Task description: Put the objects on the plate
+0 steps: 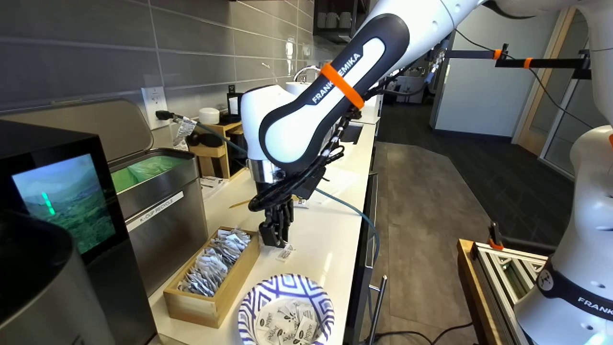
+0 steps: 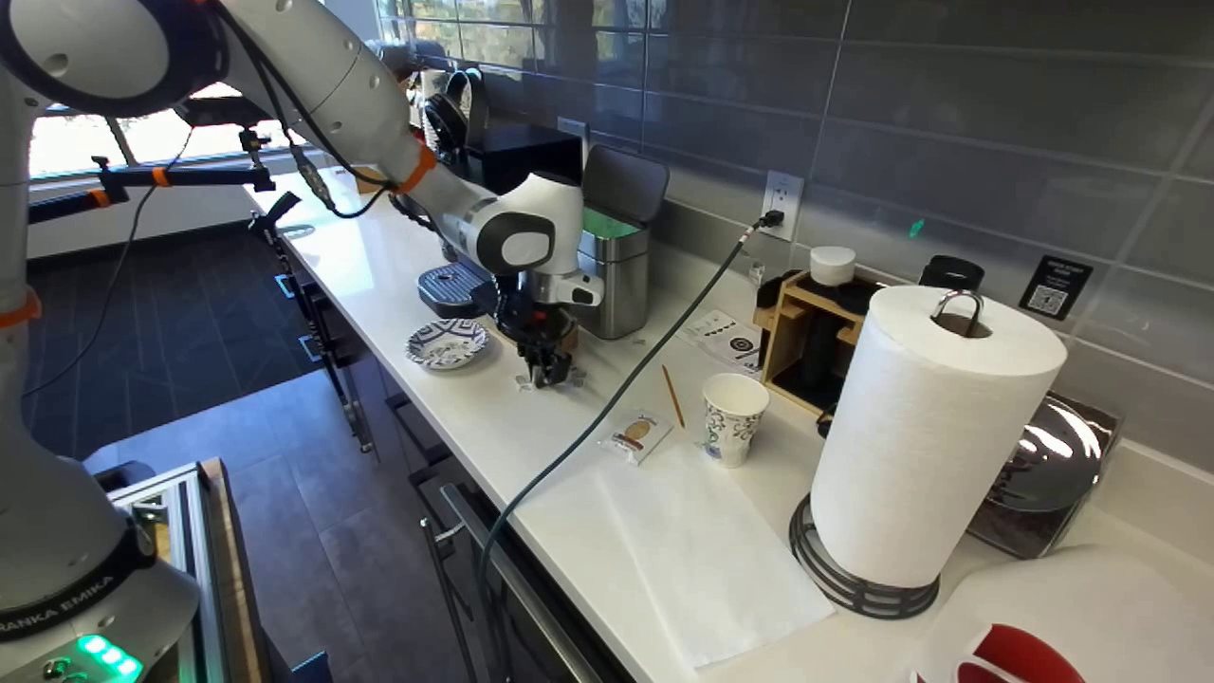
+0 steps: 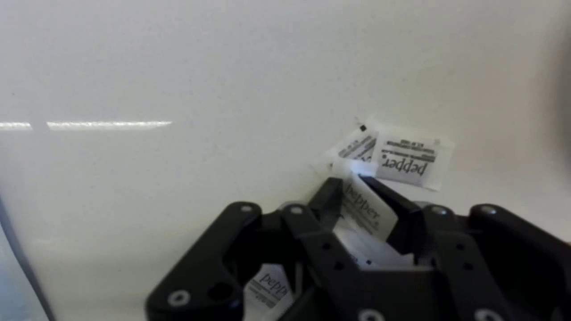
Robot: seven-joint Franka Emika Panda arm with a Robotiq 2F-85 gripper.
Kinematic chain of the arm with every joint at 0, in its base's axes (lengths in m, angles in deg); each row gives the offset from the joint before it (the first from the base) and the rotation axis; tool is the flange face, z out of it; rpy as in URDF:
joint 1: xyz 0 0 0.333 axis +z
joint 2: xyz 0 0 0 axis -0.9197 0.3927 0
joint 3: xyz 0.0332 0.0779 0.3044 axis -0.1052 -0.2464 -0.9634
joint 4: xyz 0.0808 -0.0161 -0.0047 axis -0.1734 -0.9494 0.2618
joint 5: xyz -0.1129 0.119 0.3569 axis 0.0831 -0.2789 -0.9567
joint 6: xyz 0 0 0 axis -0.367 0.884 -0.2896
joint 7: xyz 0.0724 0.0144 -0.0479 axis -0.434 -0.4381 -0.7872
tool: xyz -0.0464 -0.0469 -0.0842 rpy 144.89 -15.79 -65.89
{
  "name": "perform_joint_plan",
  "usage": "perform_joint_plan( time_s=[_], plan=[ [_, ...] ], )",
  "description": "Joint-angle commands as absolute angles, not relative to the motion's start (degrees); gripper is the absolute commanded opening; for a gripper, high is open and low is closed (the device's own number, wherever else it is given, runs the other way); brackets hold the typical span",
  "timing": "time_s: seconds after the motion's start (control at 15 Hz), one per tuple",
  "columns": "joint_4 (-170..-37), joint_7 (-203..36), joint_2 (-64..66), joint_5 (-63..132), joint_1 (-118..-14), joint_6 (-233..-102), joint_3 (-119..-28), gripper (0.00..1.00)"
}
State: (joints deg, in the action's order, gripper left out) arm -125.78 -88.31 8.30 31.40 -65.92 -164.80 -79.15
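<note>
The round white plate with a blue pattern [image 1: 313, 289] stands near the counter's edge and holds several pepper packets [image 1: 287, 322]. The plate also shows in an exterior view [image 2: 457, 329]. My gripper [image 3: 351, 179] points down at the counter. Its fingers are close together, with pepper packets [image 3: 366, 206] bunched between them and tilted up against the finger faces. Loose pepper packets [image 3: 406, 158] lie just beyond the fingertips. Another packet [image 3: 267, 287] shows through the linkage. A loose packet [image 1: 286, 252] shows beside my gripper [image 1: 274, 244] in an exterior view. The fingers hide part of the pile.
A wooden tray [image 1: 206, 309] full of packets stands right beside my gripper. A metal bin [image 1: 167, 235] is against the wall. A blue cable [image 2: 616, 408] crosses the counter. A paper cup [image 2: 732, 417], a snack packet [image 2: 637, 434] and a paper towel roll [image 2: 934, 436] stand farther along.
</note>
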Motion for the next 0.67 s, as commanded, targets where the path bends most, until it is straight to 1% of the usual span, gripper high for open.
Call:
perform_joint_plan(
  time_s=[0.0,0.13,0.6],
  plan=[
    [-128.0,-91.0,6.9,28.8,-67.2,-163.6,-79.9,0.00],
    [-130.4,-92.8,4.6,28.4,-67.5,-164.3,-80.0,0.03],
    [-141.5,-103.3,-6.0,29.2,-67.3,-167.0,-81.0,0.03]
  ],
)
